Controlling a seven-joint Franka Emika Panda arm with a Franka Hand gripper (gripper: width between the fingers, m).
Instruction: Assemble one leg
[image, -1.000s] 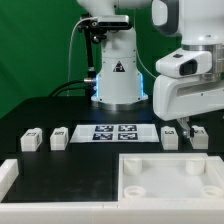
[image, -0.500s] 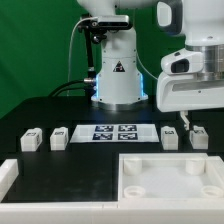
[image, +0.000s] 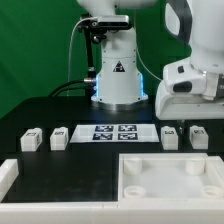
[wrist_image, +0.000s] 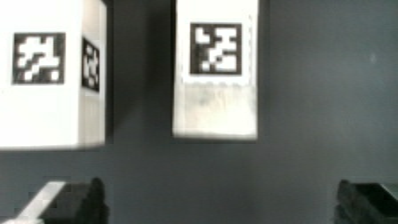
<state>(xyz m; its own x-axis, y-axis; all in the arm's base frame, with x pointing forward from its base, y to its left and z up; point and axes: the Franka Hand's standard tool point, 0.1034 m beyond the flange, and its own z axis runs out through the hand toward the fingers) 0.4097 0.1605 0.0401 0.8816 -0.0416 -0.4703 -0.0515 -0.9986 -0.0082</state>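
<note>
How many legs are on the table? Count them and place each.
4. At the exterior view's left of the marker board: far-left leg and inner-left leg. At its right: inner-right leg and far-right leg, beneath the open gripper. None seems hidden.

The exterior view is bright and even, with only faint shadows beside the small parts on the black table (image: 40, 118). The white tray-like part (image: 165, 178) is nearly washed out, its recesses shown only by pale grey shading. A blue glow sits at the foot of the robot base (image: 118, 80). The picture is coarse. The wrist view is soft. Tag edges on one leg (wrist_image: 217, 75) and a second leg (wrist_image: 45, 80) smear, and the fingertips (wrist_image: 68, 200) of the gripper (wrist_image: 217, 205) are dark blurs.
</note>
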